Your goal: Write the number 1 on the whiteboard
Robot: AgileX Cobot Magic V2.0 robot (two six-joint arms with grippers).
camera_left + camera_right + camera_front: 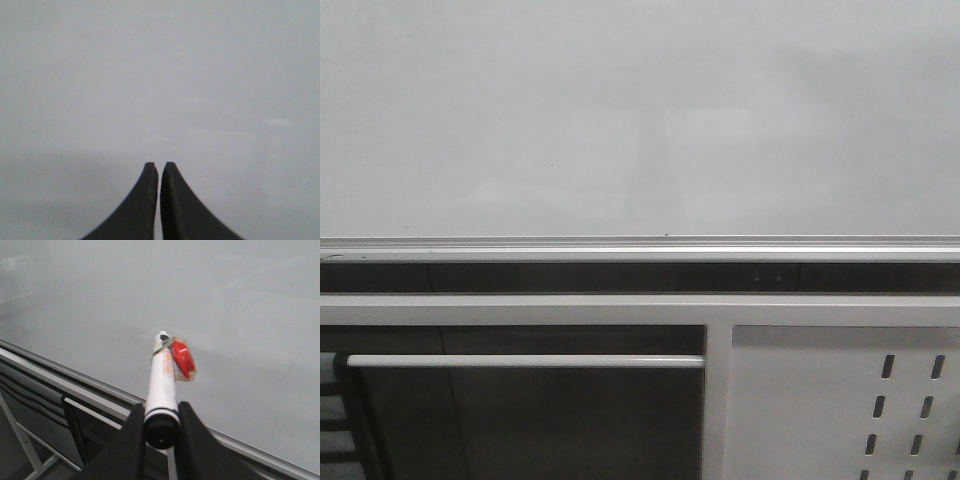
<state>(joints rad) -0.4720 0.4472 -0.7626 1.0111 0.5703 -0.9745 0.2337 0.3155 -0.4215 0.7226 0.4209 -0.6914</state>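
The whiteboard fills the upper half of the front view, plain and unmarked, with its silver bottom rail below. No number 1 shows on it in any view. In the right wrist view my right gripper is shut on a white marker with a black end and a red piece taped near its tip. The marker points at the whiteboard, its tip close to the surface; I cannot tell whether it touches. My left gripper is shut and empty in front of the bare whiteboard. Neither gripper appears in the front view.
Below the board's rail runs a white frame beam. Under it at the left is a horizontal white bar, and at the right a white perforated metal panel. The same rail and frame show in the right wrist view.
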